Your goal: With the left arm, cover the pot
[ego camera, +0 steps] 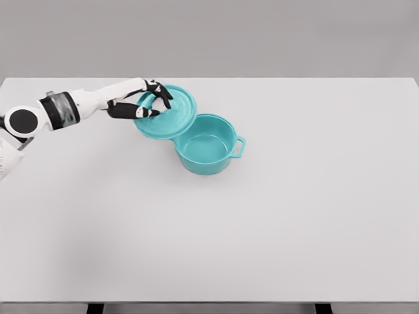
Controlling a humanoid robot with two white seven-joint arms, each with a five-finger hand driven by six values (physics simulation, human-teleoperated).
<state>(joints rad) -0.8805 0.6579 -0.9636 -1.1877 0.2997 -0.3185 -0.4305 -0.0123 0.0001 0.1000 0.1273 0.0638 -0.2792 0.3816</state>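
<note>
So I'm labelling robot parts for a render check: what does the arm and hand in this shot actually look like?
Only the left arm shows. Its shells are glossy white and rounded, with a black disc on the joint near the picture's edge and a black band beside a greyish translucent ring further along. The left hand is five-fingered and slim, mostly black with white segments. No cables or markings are visible.

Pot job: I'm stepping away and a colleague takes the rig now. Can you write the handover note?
Left hand: shut on the lid, holding it tilted, up and left of the pot, overlapping its far-left rim.
Right arm: not in view.
Pot: open, upright on the table, one handle showing on its right.
Done: lid grasped and brought to the pot.
Left: centre the lid, level it, lower it, release.
</note>
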